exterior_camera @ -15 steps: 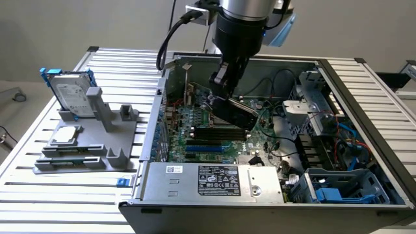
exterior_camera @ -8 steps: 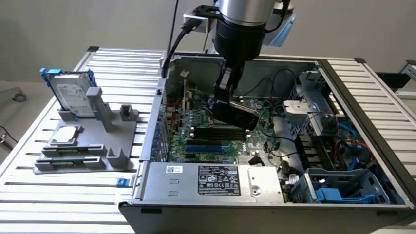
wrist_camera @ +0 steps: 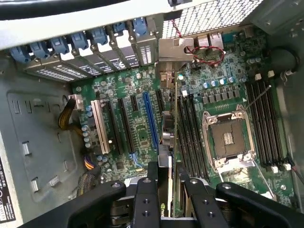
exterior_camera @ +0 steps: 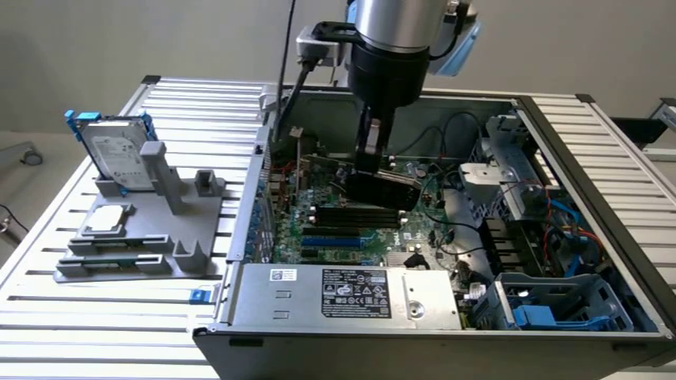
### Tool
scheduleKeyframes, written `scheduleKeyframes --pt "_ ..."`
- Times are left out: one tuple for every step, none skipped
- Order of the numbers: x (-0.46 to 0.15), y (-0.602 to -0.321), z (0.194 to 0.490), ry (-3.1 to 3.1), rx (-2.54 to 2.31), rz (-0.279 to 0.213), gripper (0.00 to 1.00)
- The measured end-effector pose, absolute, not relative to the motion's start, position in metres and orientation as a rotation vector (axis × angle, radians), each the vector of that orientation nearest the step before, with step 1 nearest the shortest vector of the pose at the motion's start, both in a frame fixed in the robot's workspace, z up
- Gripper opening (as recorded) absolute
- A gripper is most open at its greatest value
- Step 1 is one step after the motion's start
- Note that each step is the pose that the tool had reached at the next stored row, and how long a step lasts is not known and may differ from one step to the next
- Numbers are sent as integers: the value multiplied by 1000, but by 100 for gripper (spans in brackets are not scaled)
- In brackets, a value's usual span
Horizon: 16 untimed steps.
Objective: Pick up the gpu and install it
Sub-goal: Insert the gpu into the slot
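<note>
My gripper (exterior_camera: 370, 168) reaches down into the open computer case (exterior_camera: 591, 174) and is shut on the gpu (exterior_camera: 387, 188), whose black rounded cooler cover faces the exterior camera. The card hangs upright just above the green motherboard (exterior_camera: 349, 229). In the wrist view the gpu (wrist_camera: 169, 137) appears edge-on between the black fingers (wrist_camera: 151, 190). Its silver bracket (wrist_camera: 176, 49) points toward the rear slot covers. It runs alongside the blue expansion slot (wrist_camera: 151, 118); I cannot tell whether it touches a slot.
The empty processor socket (wrist_camera: 230, 137) and black memory slots (wrist_camera: 190, 133) lie beside the card. A grey fixture (exterior_camera: 138, 253) outside the case holds a hard drive (exterior_camera: 114, 154) and a processor chip (exterior_camera: 109, 219). The power supply (exterior_camera: 354, 291) and a blue drive cage (exterior_camera: 549, 309) fill the case's front.
</note>
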<state>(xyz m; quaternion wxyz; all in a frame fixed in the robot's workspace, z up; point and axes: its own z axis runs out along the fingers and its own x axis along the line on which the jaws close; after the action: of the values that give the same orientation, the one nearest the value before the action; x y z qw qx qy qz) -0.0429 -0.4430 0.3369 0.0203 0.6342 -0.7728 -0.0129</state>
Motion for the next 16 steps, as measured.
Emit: scheduleKeyframes --pt "-43 -443 336 -2379 1989 -40 26" --pt "-43 -443 335 -2362 2010 -39 26" --pt "-43 -443 334 -2344 2031 -38 26" --pt "-43 -443 332 -2326 2052 -38 26" --pt "-43 -443 331 -2305 2075 -37 26" --pt "-43 -443 330 -2287 2096 -36 26" --pt "-43 -443 329 -2269 2116 -35 26" --pt "-43 -443 328 -2249 2137 -34 26" --pt "-43 -443 327 -2231 2157 -32 26" --pt "-43 -443 325 -2213 2176 -32 26" --pt "-43 -443 324 -2198 2191 -31 26" --pt "-44 -443 322 -2187 2203 -31 26" --pt "-44 -443 320 -2176 2214 -31 26" --pt "-45 -443 318 -2168 2222 -31 26" --pt "-46 -443 317 -2163 2228 -30 26" --pt "-48 -443 315 -2158 2232 -30 26"
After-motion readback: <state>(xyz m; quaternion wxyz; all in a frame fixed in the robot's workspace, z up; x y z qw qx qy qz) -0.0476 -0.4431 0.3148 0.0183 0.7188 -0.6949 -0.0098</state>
